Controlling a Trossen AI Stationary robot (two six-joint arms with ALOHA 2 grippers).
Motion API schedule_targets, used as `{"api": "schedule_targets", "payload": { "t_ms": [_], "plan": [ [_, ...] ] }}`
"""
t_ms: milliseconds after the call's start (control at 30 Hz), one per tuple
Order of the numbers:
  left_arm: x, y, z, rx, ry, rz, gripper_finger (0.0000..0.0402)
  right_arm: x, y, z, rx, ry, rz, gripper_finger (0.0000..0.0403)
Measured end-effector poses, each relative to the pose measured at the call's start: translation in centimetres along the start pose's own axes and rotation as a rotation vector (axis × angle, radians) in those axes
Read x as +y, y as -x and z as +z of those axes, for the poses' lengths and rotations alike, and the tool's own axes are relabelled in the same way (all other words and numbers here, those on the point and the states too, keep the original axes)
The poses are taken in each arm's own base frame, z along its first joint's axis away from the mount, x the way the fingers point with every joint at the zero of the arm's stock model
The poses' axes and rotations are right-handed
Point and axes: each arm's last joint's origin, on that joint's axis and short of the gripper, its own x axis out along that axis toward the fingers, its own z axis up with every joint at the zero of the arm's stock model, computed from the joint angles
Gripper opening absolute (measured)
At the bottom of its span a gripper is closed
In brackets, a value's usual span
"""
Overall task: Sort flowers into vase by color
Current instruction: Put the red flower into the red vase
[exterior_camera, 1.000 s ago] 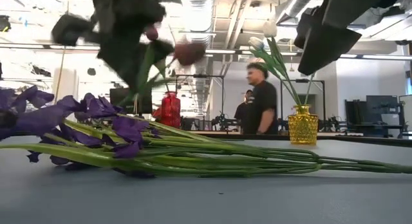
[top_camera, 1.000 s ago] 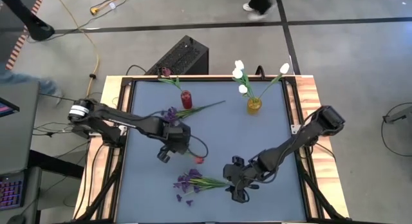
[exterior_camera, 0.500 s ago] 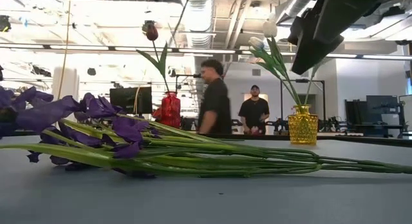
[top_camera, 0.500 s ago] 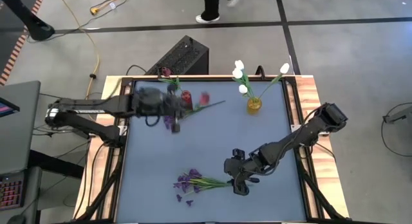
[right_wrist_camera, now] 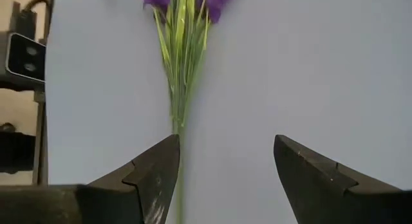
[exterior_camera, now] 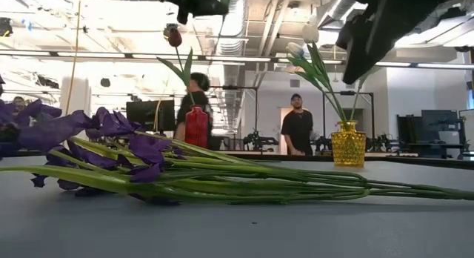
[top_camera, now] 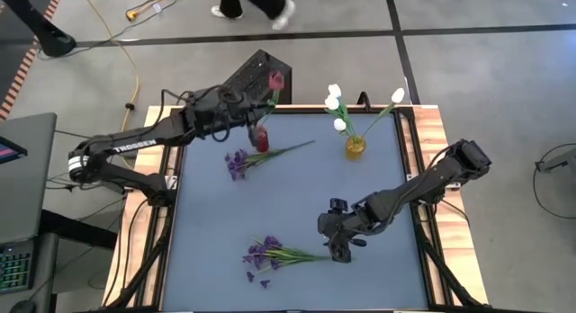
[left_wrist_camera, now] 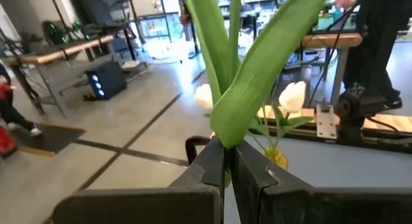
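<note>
My left gripper (top_camera: 255, 126) is high over the red vase (top_camera: 261, 139) at the table's far side, shut on a red-budded flower (top_camera: 274, 80). Another red bud (exterior_camera: 174, 37) stands in that vase (exterior_camera: 196, 127). White tulips (top_camera: 335, 102) stand in the yellow vase (top_camera: 355, 147). One purple flower (top_camera: 239, 161) lies flat near the red vase. A purple bunch (top_camera: 268, 253) lies flat near the front. My right gripper (top_camera: 335, 245) is open at that bunch's stem end (right_wrist_camera: 179, 114), touching nothing. My left gripper pinches the red flower's green stem and leaf bases (left_wrist_camera: 223, 141) between its two fingers (left_wrist_camera: 207, 167). The leaves and bud rise beyond the fingers. The flower is lifted clear of the table, above the red vase.
The yellow vase (exterior_camera: 348, 143) stands at the far right of the blue table top (top_camera: 378, 277). Loose purple petals (top_camera: 256, 278) lie near the front edge. A black box (top_camera: 256, 76) sits behind the table. People stand in the room beyond.
My left gripper has swung from the table's middle toward the far edge and up, carrying the red flower to above the red vase. The flower now points toward the far edge.
</note>
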Motion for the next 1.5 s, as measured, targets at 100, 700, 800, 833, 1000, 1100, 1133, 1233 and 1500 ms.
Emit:
{"api": "schedule_targets", "payload": {
  "t_ms": [100,700,800,833,1000,1100,1133,1233,1500],
  "plan": [
    [0.5,-0.7,-1.1,-0.028,0.038,-0.003,0.0,-0.3,0.3,-0.4,0.005,0.002,-0.018,0.0278],
    [0.9,-0.6,-2.8,-0.1,0.054,0.031,0.0,-1.5,0.8,-1.5,0.001,-0.039,-0.031,0.0278],
    [0.6,-0.5,-1.9,-0.136,0.044,-0.032,0.0,-1.7,0.8,-1.4,0.0,-0.03,-0.036,0.0278],
    [0.4,-0.5,-1.6,-0.145,0.048,-0.048,0.0,-1.8,0.8,-1.3,0.0,-0.026,-0.036,0.0278],
    [-0.6,0.2,-0.2,-0.173,0.098,-0.07,0.0,-1.9,0.8,-1.3,0.0,-0.015,-0.039,0.0278],
    [-2.1,0.7,-0.2,-0.138,0.116,-0.071,0.0,-1.9,0.8,-1.3,0.0,-0.015,-0.039,0.0278],
    [-2.8,0.9,-0.2,-0.13,0.114,-0.069,0.0,-1.9,0.8,-1.3,0.0,-0.015,-0.039,0.0278],
    [-5.3,1.3,-0.8,-0.111,0.063,-0.04,0.0,-1.9,0.8,-1.3,0.001,-0.014,-0.039,0.0278],
    [-7.5,2.1,-4.9,-0.176,0.02,0.123,0.0,-1.8,0.8,-1.3,0.001,-0.012,-0.037,0.0278]
  ]
}}
